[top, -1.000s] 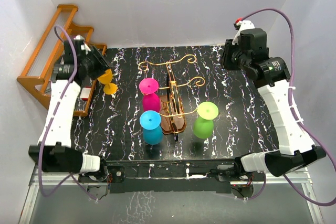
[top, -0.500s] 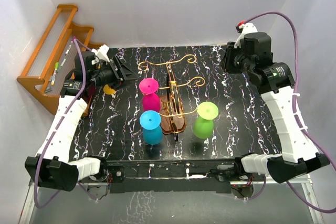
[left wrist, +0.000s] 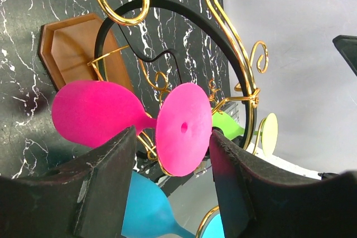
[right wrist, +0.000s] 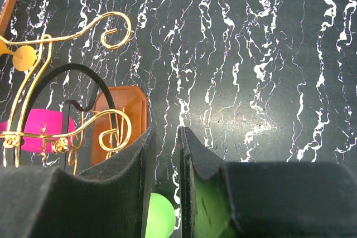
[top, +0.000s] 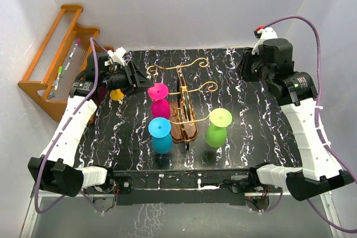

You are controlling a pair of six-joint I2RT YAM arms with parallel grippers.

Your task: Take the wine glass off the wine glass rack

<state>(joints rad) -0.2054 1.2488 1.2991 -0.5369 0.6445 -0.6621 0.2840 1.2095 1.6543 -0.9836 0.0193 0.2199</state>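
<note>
Left fingers [left wrist: 106, 185] perhaps nearer pink glass [left wrist: 95, 112]

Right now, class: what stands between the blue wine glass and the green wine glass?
The wine glass rack: its brown wooden base lies between the blue wine glass and the green wine glass, as the top external view shows.

Left gripper [left wrist: 173, 134] spread wide, one finger on each side of the pink glass [left wrist: 95, 112] foot disc; contact unclear. The glass is upside down, stem in rack [left wrist: 234, 65] wire, bowl past one fingertip. Blue glass [left wrist: 148, 204] low between fingers. Green glass [left wrist: 226, 126] beyond other finger. Wooden base [left wrist: 72, 40] ahead.
</note>
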